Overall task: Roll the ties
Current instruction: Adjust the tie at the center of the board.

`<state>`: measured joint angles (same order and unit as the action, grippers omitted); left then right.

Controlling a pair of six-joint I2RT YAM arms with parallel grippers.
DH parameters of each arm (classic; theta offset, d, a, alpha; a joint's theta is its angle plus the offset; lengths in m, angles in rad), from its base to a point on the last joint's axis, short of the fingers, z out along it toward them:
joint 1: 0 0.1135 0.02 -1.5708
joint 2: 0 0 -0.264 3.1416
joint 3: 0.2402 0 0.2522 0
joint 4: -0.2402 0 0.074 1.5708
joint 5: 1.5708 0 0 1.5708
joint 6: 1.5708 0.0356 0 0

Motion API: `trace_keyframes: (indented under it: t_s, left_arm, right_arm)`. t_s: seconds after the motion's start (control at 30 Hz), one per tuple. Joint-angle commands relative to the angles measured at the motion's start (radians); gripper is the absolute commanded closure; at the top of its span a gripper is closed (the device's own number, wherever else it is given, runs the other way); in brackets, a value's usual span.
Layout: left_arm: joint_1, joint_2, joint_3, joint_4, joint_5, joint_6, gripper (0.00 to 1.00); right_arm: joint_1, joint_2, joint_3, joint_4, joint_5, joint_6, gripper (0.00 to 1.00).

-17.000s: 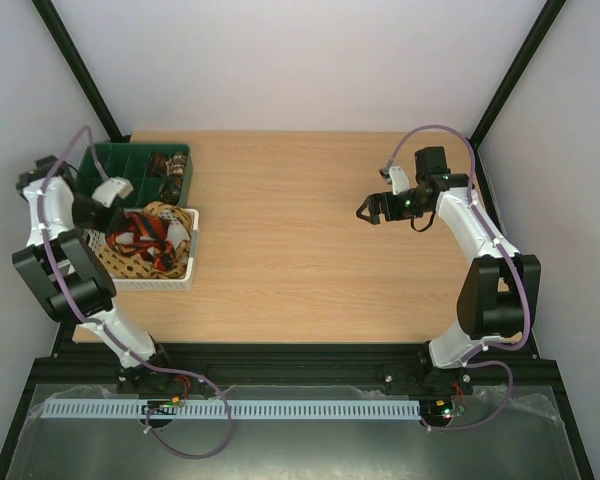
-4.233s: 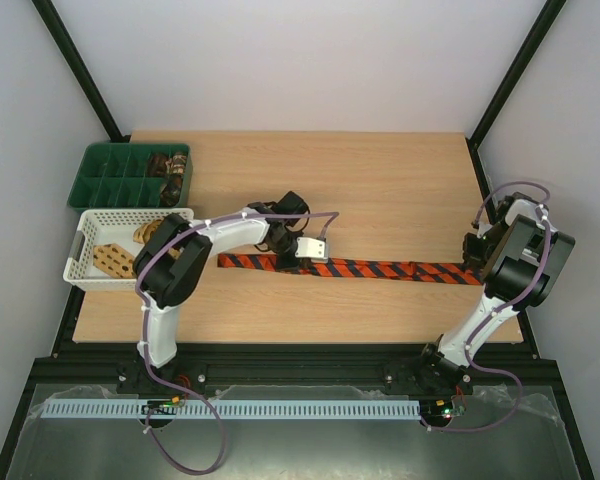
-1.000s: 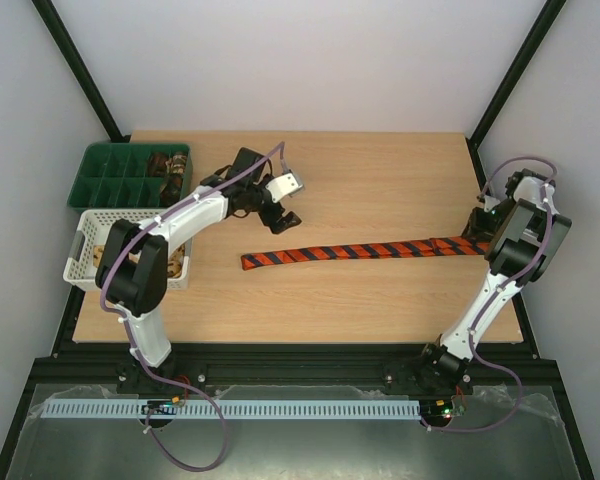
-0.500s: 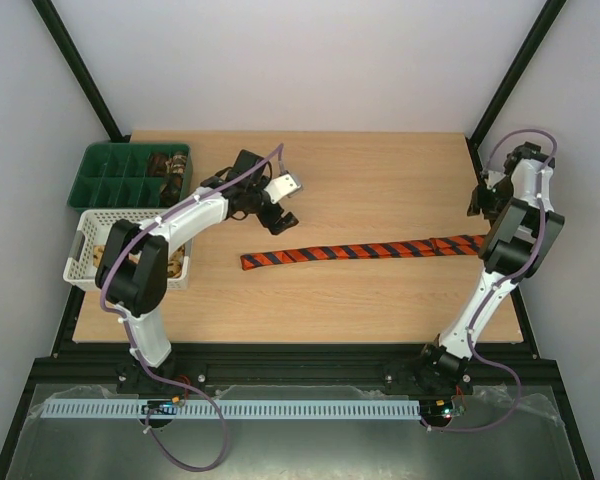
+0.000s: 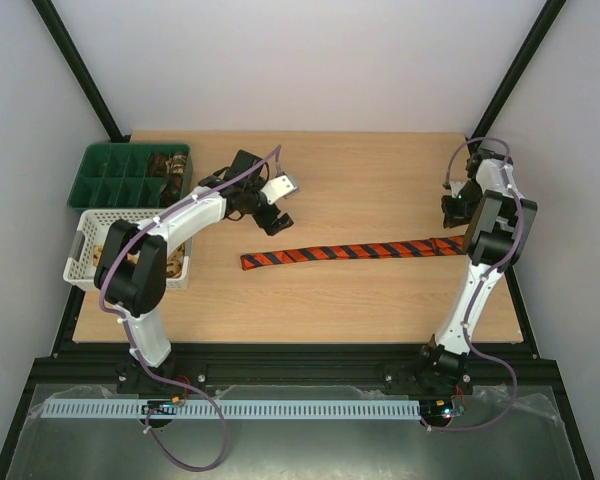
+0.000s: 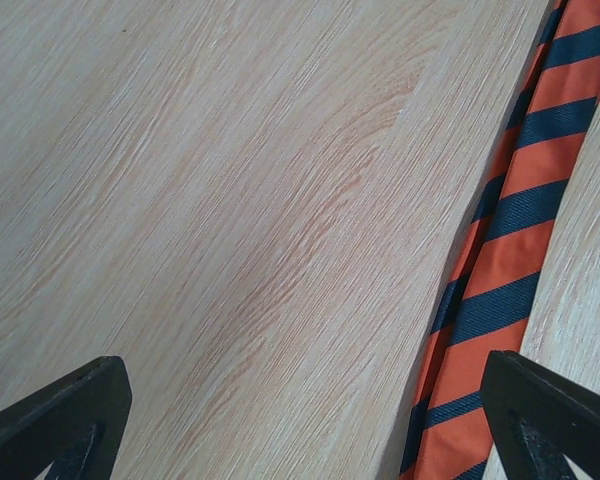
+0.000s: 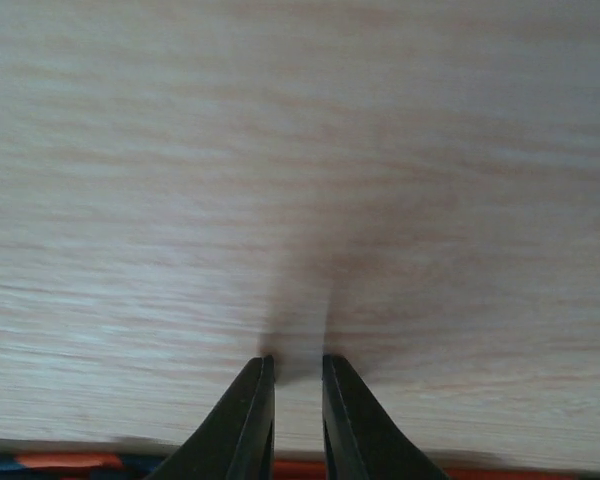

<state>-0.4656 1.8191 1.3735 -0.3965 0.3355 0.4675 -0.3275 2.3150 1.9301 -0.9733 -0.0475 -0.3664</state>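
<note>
Flat, diagonal-striped woven tie lies straight. Left gripper beside it is spread wide, right gripper beside it is nearly pressed together, empty.

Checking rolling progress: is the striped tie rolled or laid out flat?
Flat: the striped tie lies stretched straight across the table, uncoiled.

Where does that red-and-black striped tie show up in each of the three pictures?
Top external: the striped tie lies flat across the middle.
Left wrist: it runs diagonally down the right side.
Right wrist: only a sliver along the bottom edge.
Shared landmark: the wooden table under it.
</note>
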Motion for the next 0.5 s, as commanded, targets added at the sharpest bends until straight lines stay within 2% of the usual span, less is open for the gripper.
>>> trace_keyframes:
  t_s: [0.0,0.23,0.47]
  left_arm:
    - [0.006,-0.005,0.03,-0.024,-0.018,0.005,0.01]
    - [0.012,0.021,0.061,-0.043,-0.01,0.011,0.01]
    - [0.033,0.017,0.063,-0.053,0.025,-0.004,0.01]
  right_arm:
    - [-0.019,-0.012,-0.082,-0.034,0.092,-0.035,0.85]
    - [-0.025,-0.102,-0.233,0.012,0.15,-0.064,0.89]
    - [-0.043,-0.151,-0.239,-0.004,0.155,-0.075,0.89]
